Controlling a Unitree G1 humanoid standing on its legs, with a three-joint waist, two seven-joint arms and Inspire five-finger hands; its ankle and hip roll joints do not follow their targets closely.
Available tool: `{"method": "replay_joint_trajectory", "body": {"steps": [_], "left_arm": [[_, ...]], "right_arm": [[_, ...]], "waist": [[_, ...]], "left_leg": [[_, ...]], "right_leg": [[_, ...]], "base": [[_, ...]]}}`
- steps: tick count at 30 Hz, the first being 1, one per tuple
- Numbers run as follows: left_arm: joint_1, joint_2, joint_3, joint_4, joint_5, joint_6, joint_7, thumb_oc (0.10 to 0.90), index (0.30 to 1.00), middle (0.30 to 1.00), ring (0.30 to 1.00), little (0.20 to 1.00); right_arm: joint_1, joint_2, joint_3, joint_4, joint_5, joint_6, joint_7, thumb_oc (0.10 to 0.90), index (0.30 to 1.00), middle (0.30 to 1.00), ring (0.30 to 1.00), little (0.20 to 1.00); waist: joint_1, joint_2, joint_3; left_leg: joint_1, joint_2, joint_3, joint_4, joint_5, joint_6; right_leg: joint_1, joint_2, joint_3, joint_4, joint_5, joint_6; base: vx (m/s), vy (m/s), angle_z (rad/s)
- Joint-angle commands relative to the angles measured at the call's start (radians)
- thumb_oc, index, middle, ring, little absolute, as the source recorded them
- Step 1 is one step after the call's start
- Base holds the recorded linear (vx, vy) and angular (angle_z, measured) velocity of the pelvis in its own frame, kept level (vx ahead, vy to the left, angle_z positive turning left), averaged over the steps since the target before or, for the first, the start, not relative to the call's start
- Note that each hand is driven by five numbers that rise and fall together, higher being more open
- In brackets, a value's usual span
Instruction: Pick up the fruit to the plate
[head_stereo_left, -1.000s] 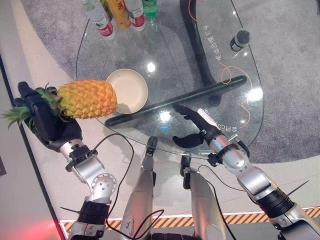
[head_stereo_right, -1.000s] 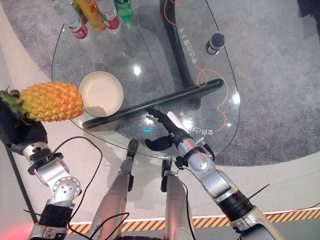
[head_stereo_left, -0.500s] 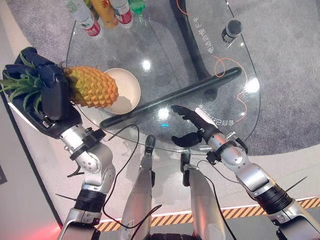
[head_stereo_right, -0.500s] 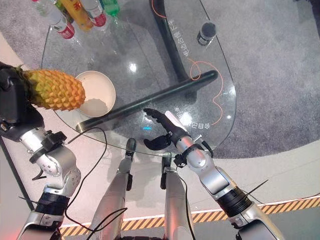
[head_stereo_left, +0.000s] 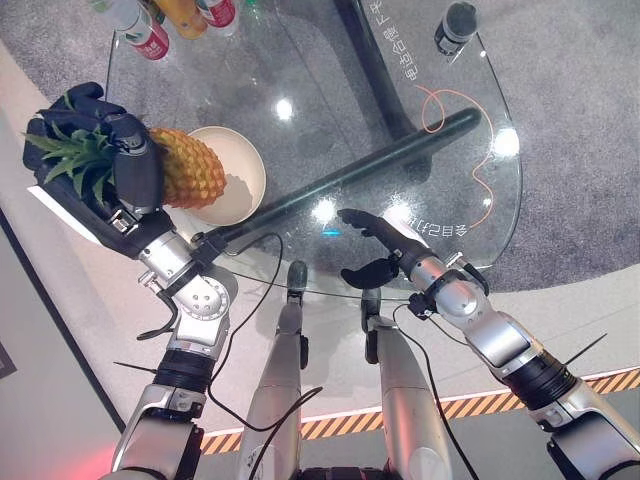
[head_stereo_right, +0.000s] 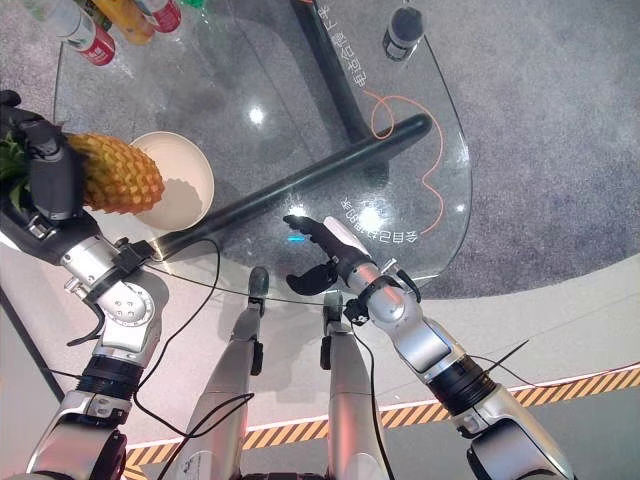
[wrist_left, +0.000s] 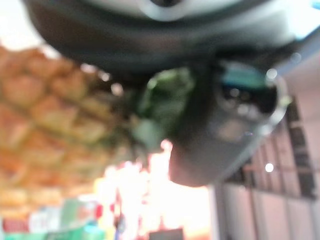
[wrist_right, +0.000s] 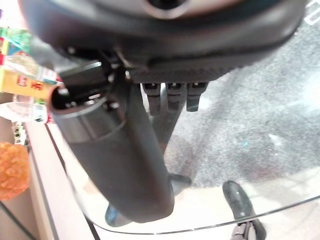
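Left hand (head_stereo_left: 105, 180): fingers (head_stereo_left: 135, 165) curled round the leafy crown end of the pineapple (head_stereo_left: 190, 168), orange-yellow, lying sideways above the cream plate (head_stereo_left: 245, 180). Right hand (head_stereo_left: 385, 250): fingers relaxed, empty, over the glass surface (head_stereo_left: 330, 110).

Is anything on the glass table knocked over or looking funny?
Nothing looks spilled or knocked over. The bottles stand upright at the far edge of the glass table. The left hand holds the pineapple sideways by its leafy end, partly over the plate. The right hand is open and holds nothing.
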Motion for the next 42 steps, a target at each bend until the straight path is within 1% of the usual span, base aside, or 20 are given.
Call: {"method": "replay_joint_trajectory", "body": {"steps": [1, 3, 5, 10, 14, 15, 20, 25, 27, 28, 30, 35, 39, 42], "left_arm": [[-0.132, 0.080, 0.032, -0.015, 0.152, -0.029, 0.063, 0.100, 0.300, 0.300, 0.300, 0.200], [-0.160, 0.091, 0.026, 0.018, 0.163, -0.020, 0.080, 0.100, 0.300, 0.300, 0.300, 0.200], [-0.174, 0.095, 0.018, 0.048, 0.179, -0.016, 0.102, 0.100, 0.300, 0.300, 0.300, 0.200], [-0.214, 0.095, 0.016, 0.117, 0.175, -0.023, 0.146, 0.100, 0.300, 0.300, 0.300, 0.200], [-0.256, 0.106, 0.012, 0.171, 0.146, -0.037, 0.150, 0.100, 0.300, 0.300, 0.300, 0.200], [-0.266, 0.110, 0.007, 0.184, 0.144, -0.033, 0.151, 0.100, 0.300, 0.300, 0.300, 0.200], [-0.310, 0.122, -0.005, 0.233, 0.146, -0.007, 0.166, 0.100, 0.300, 0.300, 0.300, 0.200], [-0.349, 0.152, -0.012, 0.295, 0.110, -0.006, 0.158, 0.100, 0.300, 0.300, 0.300, 0.200], [-0.363, 0.162, -0.017, 0.319, 0.111, 0.004, 0.163, 0.100, 0.300, 0.300, 0.300, 0.200], [-0.373, 0.166, -0.018, 0.326, 0.110, 0.008, 0.163, 0.100, 0.300, 0.300, 0.300, 0.200], [-0.380, 0.171, -0.023, 0.342, 0.109, 0.012, 0.166, 0.100, 0.300, 0.300, 0.300, 0.200], [-0.405, 0.193, -0.035, 0.380, 0.115, 0.005, 0.192, 0.100, 0.300, 0.300, 0.300, 0.200], [-0.432, 0.213, -0.053, 0.391, 0.192, 0.070, 0.211, 0.100, 0.300, 0.300, 0.300, 0.200], [-0.452, 0.232, -0.066, 0.409, 0.176, 0.077, 0.218, 0.100, 0.300, 0.300, 0.300, 0.200]], "right_arm": [[-0.047, -0.002, 0.016, -0.075, 0.048, -0.027, 0.013, 0.800, 0.900, 0.900, 0.900, 0.900], [-0.062, -0.010, 0.016, -0.075, 0.051, -0.019, 0.017, 0.800, 0.900, 0.900, 0.900, 0.900], [-0.063, -0.011, 0.018, -0.069, 0.051, -0.021, 0.018, 0.800, 0.900, 0.900, 0.900, 0.900], [-0.093, -0.006, 0.031, -0.055, 0.048, -0.009, 0.011, 0.800, 0.900, 0.900, 0.900, 0.900], [-0.130, -0.010, 0.034, -0.044, 0.060, 0.008, 0.007, 0.800, 0.900, 0.900, 0.900, 0.900], [-0.134, -0.008, 0.039, -0.042, 0.061, 0.013, 0.005, 0.800, 0.900, 0.900, 0.900, 0.900], [-0.169, -0.002, 0.049, -0.023, 0.066, 0.026, -0.002, 0.800, 0.900, 0.900, 0.900, 0.900], [-0.195, -0.002, 0.049, 0.004, 0.075, 0.016, 0.002, 0.800, 0.900, 0.900, 0.900, 0.900], [-0.205, -0.002, 0.050, 0.012, 0.077, 0.016, 0.003, 0.800, 0.900, 0.900, 0.900, 0.900], [-0.212, -0.003, 0.049, 0.015, 0.078, 0.015, 0.002, 0.800, 0.900, 0.900, 0.900, 0.900], [-0.215, -0.002, 0.052, 0.023, 0.081, 0.011, 0.000, 0.800, 0.900, 0.900, 0.900, 0.900], [-0.235, -0.009, 0.058, 0.039, 0.092, 0.004, -0.002, 0.800, 0.900, 0.900, 0.900, 0.900], [-0.246, -0.012, 0.056, 0.039, 0.097, 0.012, -0.001, 0.800, 0.900, 0.900, 0.900, 0.900], [-0.255, -0.020, 0.059, 0.038, 0.103, 0.016, -0.001, 0.800, 0.900, 0.900, 0.900, 0.900]], "waist": [[-0.028, -0.002, -0.025], [-0.031, -0.001, -0.025], [-0.032, 0.001, -0.025], [-0.034, -0.001, -0.025], [-0.036, 0.000, -0.025], [-0.037, -0.002, -0.025], [-0.039, -0.007, -0.025], [-0.041, -0.008, -0.025], [-0.043, -0.009, -0.025], [-0.044, -0.010, -0.025], [-0.045, -0.012, -0.025], [-0.046, -0.014, -0.025], [-0.045, -0.016, -0.025], [-0.049, -0.017, -0.025]], "left_leg": [[-0.038, -0.093, 0.046, 0.188, -0.174, 0.045], [-0.064, -0.093, 0.048, 0.188, -0.164, 0.043], [-0.071, -0.093, 0.048, 0.189, -0.169, 0.043], [-0.114, -0.096, 0.050, 0.196, -0.165, 0.040], [-0.150, -0.095, 0.049, 0.199, -0.151, 0.034], [-0.156, -0.094, 0.048, 0.206, -0.160, 0.033], [-0.193, -0.095, 0.047, 0.215, -0.157, 0.035], [-0.228, -0.094, 0.046, 0.228, -0.155, 0.030], [-0.239, -0.095, 0.046, 0.233, -0.155, 0.030], [-0.253, -0.096, 0.046, 0.232, -0.146, 0.030], [-0.256, -0.095, 0.045, 0.240, -0.155, 0.029], [-0.279, -0.097, 0.043, 0.247, -0.151, 0.026], [-0.304, -0.100, 0.037, 0.257, -0.151, 0.023], [-0.318, -0.097, 0.038, 0.263, -0.148, 0.020]], "right_leg": [[0.003, 0.032, -0.049, -0.184, 0.127, 0.044], [-0.026, 0.033, -0.052, -0.179, 0.135, 0.043], [-0.037, 0.033, -0.055, -0.170, 0.127, 0.043], [-0.085, 0.037, -0.067, -0.155, 0.128, 0.040], [-0.127, 0.037, -0.071, -0.149, 0.139, 0.040], [-0.135, 0.038, -0.072, -0.140, 0.131, 0.040], [-0.177, 0.044, -0.080, -0.129, 0.134, 0.038], [-0.215, 0.046, -0.083, -0.117, 0.139, 0.040], [-0.227, 0.048, -0.082, -0.115, 0.141, 0.040], [-0.240, 0.047, -0.083, -0.118, 0.152, 0.040], [-0.243, 0.049, -0.083, -0.111, 0.146, 0.041], [-0.264, 0.053, -0.083, -0.109, 0.153, 0.041], [-0.288, 0.054, -0.086, -0.102, 0.161, 0.042], [-0.299, 0.053, -0.086, -0.097, 0.162, 0.042]], "base": [[0.01, 0.070, -0.02], [-0.01, 0.083, -0.01], [0.00, 0.072, 0.01], [-0.01, 0.053, 0.00], [0.00, 0.044, -0.01], [0.00, 0.035, 0.02], [0.00, 0.029, 0.00], [0.00, 0.013, 0.00], [0.00, 0.000, 0.00], [0.00, 0.000, 0.00], [0.00, 0.000, 0.00], [0.00, 0.000, 0.00], [0.00, 0.000, 0.00], [-0.01, 0.025, 0.04]]}}
